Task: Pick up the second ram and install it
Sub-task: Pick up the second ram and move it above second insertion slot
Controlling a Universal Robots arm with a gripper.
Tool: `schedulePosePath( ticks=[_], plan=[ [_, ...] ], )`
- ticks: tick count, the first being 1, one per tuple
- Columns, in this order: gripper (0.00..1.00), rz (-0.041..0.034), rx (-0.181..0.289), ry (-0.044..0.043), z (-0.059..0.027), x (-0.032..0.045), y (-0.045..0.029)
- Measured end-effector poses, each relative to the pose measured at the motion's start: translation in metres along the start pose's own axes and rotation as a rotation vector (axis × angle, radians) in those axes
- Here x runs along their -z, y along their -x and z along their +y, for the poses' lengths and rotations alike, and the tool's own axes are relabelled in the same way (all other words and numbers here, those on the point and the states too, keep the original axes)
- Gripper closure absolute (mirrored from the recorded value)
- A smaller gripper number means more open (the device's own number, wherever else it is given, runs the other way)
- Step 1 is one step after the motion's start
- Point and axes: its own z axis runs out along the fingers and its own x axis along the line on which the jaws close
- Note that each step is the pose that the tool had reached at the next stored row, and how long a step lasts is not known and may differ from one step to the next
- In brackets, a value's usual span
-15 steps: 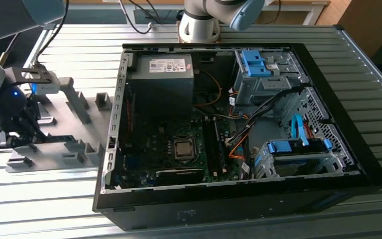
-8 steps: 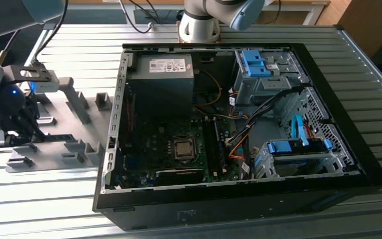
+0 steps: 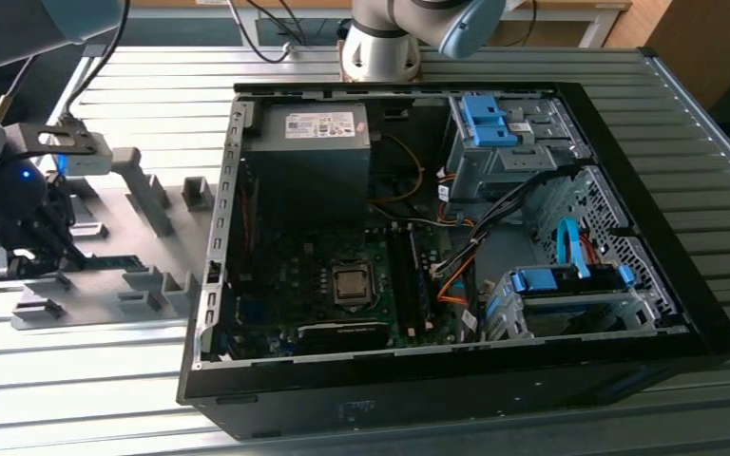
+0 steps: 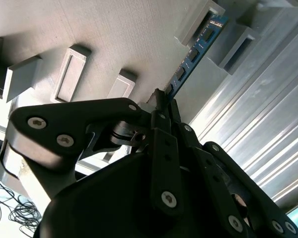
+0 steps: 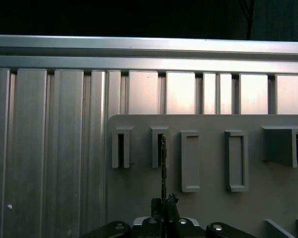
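Observation:
The second ram (image 4: pixel 196 49) is a thin blue-green board with dark chips, held on edge above the grey fixture plate (image 3: pixel 149 237). Its far end is above a slotted grey block (image 5: pixel 159 146). In the first wrist view the ram (image 5: pixel 163 168) shows edge-on as a thin dark line. My gripper (image 4: pixel 161 99) is shut on the ram's near end, with its black fingers pressed against both faces. In the exterior view the gripper (image 3: pixel 38 258) hangs low over the plate's left part, at that view's left, and the ram (image 3: pixel 105 256) shows as a dark strip beside it.
An open black computer case (image 3: pixel 669 323) lies on the slatted aluminium table (image 3: pixel 86 380) to the exterior view's right of the plate. Inside are the motherboard (image 3: pixel 327 275), dark memory slots (image 3: pixel 410 275), cables and blue drive brackets (image 3: pixel 492 119). Grey fixture blocks (image 3: pixel 149 195) stand on the plate.

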Motion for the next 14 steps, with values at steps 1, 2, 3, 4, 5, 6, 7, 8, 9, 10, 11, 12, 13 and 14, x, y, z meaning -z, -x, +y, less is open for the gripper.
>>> schedulePosePath(
  ticks=[1,2,3,4,5,6,7,8,9,10,11,12,13,14],
  plan=[
    [0.86,0.0000,0.000,0.0000,0.0000,0.0003,0.0000],
    [0.86,0.0001,0.000,0.0001,0.0000,0.0005,0.0000],
    [0.86,0.0000,0.000,0.0000,0.0000,0.0007,0.0000],
    [0.86,0.0001,0.000,0.0001,0.0000,0.0011,0.0000],
    [0.86,0.0002,0.000,0.0003,0.0000,0.0016,0.0000],
    [0.86,0.0002,0.000,0.0002,0.0001,0.0022,0.0000],
    [0.86,0.0001,0.000,0.0001,0.0001,0.0028,0.0001],
    [0.86,0.0001,0.000,0.0001,0.0001,0.0035,0.0001],
    [0.86,0.0001,0.000,0.0001,0.0000,0.0045,0.0001],
    [0.86,0.0000,0.000,0.0001,0.0001,0.0053,0.0002],
    [0.86,0.0000,0.000,0.0000,0.0000,0.0059,0.0002],
    [0.86,0.0001,0.000,0.0000,0.0001,0.0110,0.0004],
    [0.86,0.0001,0.000,0.0000,0.0001,0.0117,0.0005],
    [0.86,0.0000,0.000,-0.0001,0.0001,0.0118,0.0005]
  ],
)
